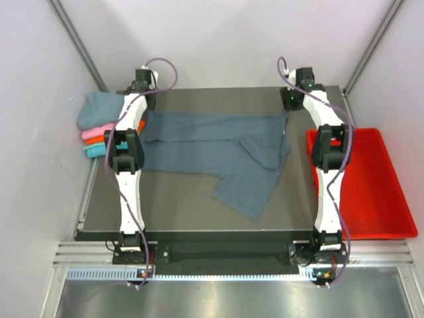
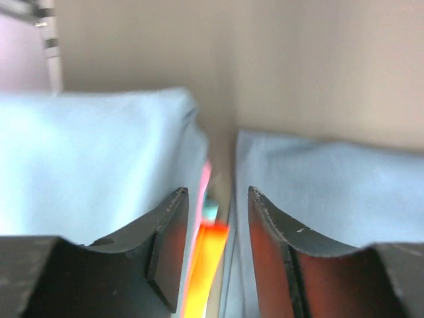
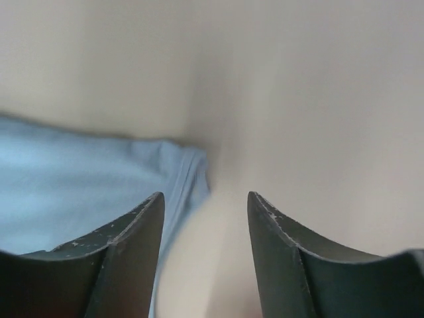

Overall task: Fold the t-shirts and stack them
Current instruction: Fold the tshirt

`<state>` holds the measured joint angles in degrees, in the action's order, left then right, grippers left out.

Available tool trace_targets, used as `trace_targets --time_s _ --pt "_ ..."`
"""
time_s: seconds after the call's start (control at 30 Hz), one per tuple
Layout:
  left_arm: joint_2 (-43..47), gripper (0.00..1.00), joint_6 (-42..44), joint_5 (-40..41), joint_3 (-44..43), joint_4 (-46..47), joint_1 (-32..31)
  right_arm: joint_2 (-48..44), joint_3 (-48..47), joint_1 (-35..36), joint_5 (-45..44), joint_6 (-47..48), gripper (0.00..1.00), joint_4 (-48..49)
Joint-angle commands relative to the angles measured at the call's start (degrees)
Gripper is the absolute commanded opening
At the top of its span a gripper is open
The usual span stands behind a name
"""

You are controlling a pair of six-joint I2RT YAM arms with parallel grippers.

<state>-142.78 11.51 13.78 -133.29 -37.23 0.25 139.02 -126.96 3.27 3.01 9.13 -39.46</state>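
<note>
A slate blue-grey t-shirt (image 1: 212, 142) lies spread on the dark table (image 1: 179, 212), its near right part folded over at an angle. At the far left lies a stack of folded t-shirts: dusty teal (image 1: 99, 109) on top, then pink (image 1: 93, 134), orange (image 1: 97, 142) and turquoise (image 1: 95, 151). My left gripper (image 1: 147, 101) is open at the shirt's far left corner. In the left wrist view (image 2: 218, 199) the teal shirt (image 2: 86, 159) is on the left, the slate shirt (image 2: 331, 185) on the right, and the orange edge (image 2: 209, 258) between the fingers. My right gripper (image 1: 289, 104) is open at the far right corner; the right wrist view (image 3: 205, 199) shows the cloth edge (image 3: 86, 185) beside its left finger.
A red plastic tray (image 1: 391, 199) stands across the table's right edge. White walls close in the back and both sides. The stack overhangs the table's far left edge.
</note>
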Motion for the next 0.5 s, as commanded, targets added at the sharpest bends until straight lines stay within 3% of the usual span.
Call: trace_targets --time_s 0.0,0.13,0.23,0.37,0.47 --pt "16.7 0.47 -3.6 -1.3 4.4 -0.6 -0.1 -16.3 2.1 2.1 -2.4 3.7 0.54 3.9" --pt "26.5 0.48 -4.1 -10.4 16.9 -6.0 -0.1 -29.9 14.8 6.5 1.3 10.5 0.61 4.9" --pt "29.2 0.46 -4.9 -10.7 26.5 -8.9 0.0 -34.8 20.7 10.6 7.6 15.4 0.61 1.2" --pt "30.0 0.45 -6.5 -10.9 34.4 -9.7 0.4 -35.4 22.7 14.7 11.1 10.8 0.61 -3.1" --pt "28.3 0.45 -6.6 -13.5 34.6 -9.9 1.6 -34.9 22.7 15.7 12.2 8.0 0.61 -4.6"
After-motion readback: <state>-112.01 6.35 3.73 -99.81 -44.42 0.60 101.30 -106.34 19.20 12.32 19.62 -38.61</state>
